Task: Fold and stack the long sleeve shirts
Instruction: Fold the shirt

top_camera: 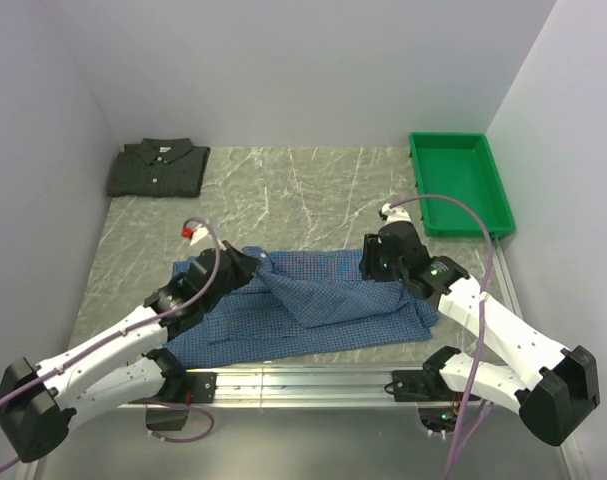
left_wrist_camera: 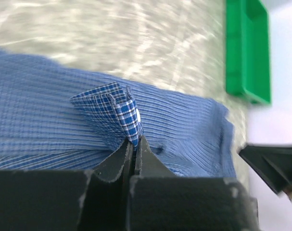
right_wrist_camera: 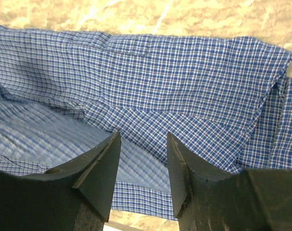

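Observation:
The blue checked shirt (top_camera: 313, 305) lies spread across the near middle of the table, partly folded. My left gripper (top_camera: 251, 268) is shut on a pinched corner of the blue shirt (left_wrist_camera: 121, 108), lifting a small peak of cloth. My right gripper (top_camera: 371, 262) is open and empty, hovering well above the shirt's right part (right_wrist_camera: 184, 91). The dark green-grey checked shirt (top_camera: 159, 167) lies folded at the far left corner, collar up, white buttons showing.
A green plastic tray (top_camera: 460, 183) stands at the far right, also in the left wrist view (left_wrist_camera: 247, 48). The marble table top (top_camera: 303, 190) is ringed by pale walls. A metal rail (top_camera: 313, 380) runs along the near edge.

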